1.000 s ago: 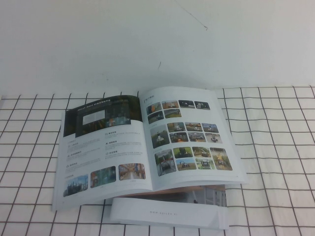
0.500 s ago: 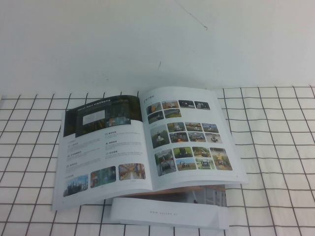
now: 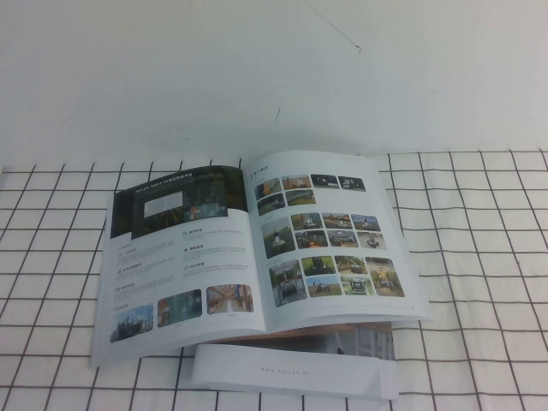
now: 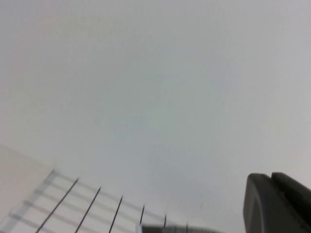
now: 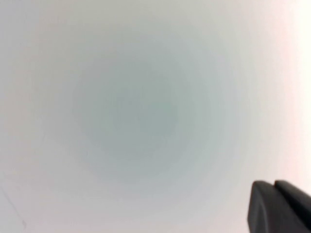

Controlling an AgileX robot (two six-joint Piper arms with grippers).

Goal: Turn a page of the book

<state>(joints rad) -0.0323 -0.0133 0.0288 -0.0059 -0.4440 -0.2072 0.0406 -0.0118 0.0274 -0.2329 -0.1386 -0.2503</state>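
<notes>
The book [image 3: 257,253] lies open on the checked cloth in the high view. Its right-hand page [image 3: 330,248] shows rows of small colour photos and lies flat. The left-hand sheet [image 3: 175,257] has a dark banner and text columns. Neither gripper shows in the high view. In the left wrist view my left gripper [image 4: 271,177] is shut and empty, with the white wall and a strip of checked cloth behind it. In the right wrist view my right gripper [image 5: 273,185] is shut and empty, with only a blank white surface behind it. The book's edge shows in the left wrist view only.
A smaller white booklet [image 3: 291,370] with one line of grey text sticks out from under the book's near edge. The white cloth with a black grid [image 3: 479,257] covers the table. A white wall [image 3: 274,68] stands behind.
</notes>
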